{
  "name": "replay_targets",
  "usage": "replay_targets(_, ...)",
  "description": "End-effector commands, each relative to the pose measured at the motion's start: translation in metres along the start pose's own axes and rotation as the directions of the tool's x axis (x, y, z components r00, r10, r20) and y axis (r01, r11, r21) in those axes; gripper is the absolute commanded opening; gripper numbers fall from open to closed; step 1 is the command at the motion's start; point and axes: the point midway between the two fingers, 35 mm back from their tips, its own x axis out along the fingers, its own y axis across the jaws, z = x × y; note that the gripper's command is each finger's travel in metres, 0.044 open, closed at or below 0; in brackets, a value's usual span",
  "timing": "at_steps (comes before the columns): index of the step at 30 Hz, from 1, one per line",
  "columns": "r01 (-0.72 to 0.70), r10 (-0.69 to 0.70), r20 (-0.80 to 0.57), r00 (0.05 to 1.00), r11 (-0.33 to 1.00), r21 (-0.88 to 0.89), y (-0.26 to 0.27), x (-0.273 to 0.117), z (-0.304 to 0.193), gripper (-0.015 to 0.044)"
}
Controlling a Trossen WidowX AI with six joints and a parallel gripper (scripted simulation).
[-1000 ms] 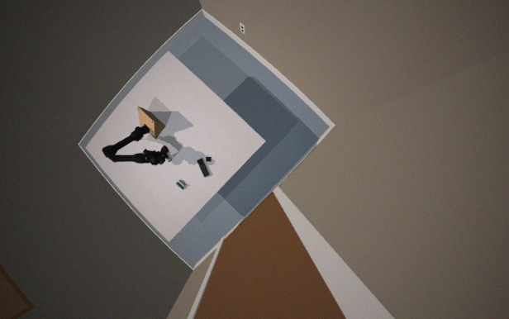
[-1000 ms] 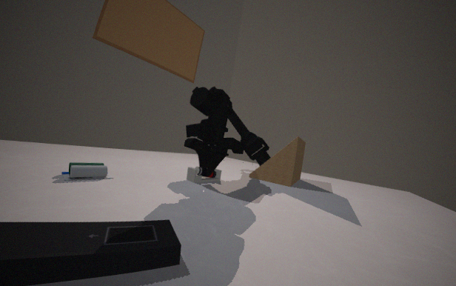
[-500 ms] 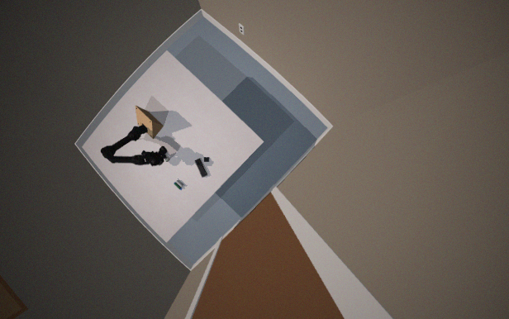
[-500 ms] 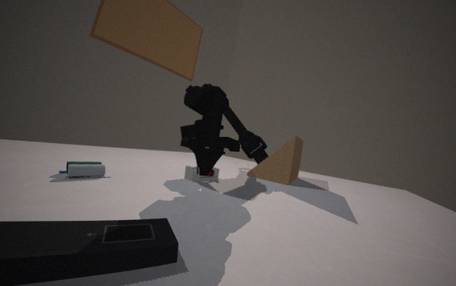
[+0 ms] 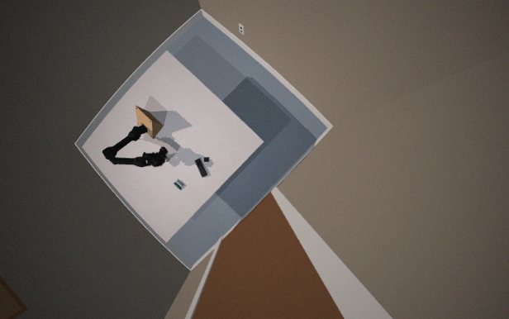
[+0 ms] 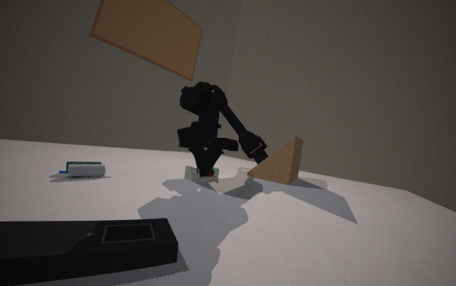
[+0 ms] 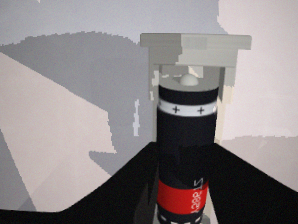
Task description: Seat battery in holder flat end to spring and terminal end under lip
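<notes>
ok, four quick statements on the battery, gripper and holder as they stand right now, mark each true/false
1. The gripper is shut on the battery. True.
2. The battery's terminal end points toward the holder's lip. True.
3. The battery lies loose on the table, far from the holder. False: it is held over the holder.
4. The tan wedge stands between the gripper and the holder. False: it stands off to one side.

I see a matt white tabletop [image 6: 333, 237]. The battery [image 7: 185, 156] wears a smooth black and red wrapper, faintly glossy. The holder [image 7: 194, 48] looks like pale matt plastic. The wedge [image 6: 280, 163] looks like plain unvarnished wood, and the fingers are dull black.
</notes>
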Motion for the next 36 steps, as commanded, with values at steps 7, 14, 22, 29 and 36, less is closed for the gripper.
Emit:
replay_targets(7, 0.0, 0.0, -0.042, 0.999, 1.0, 0.004, -0.001, 0.001, -0.001, 0.0073)
replay_targets(14, 0.001, 0.0, -0.042, 0.999, 1.0, 0.005, -0.001, 0.001, 0.005, 0.0073)
replay_targets(22, 0.002, -0.002, -0.042, 0.999, 1.0, 0.005, -0.001, 0.001, 0.012, 0.0073)
replay_targets(29, 0.003, -0.003, -0.041, 0.999, 1.0, 0.005, -0.001, 0.001, 0.013, 0.0073)
replay_targets(36, 0.003, -0.003, -0.041, 0.999, 1.0, 0.005, -0.001, 0.001, 0.013, 0.0073)
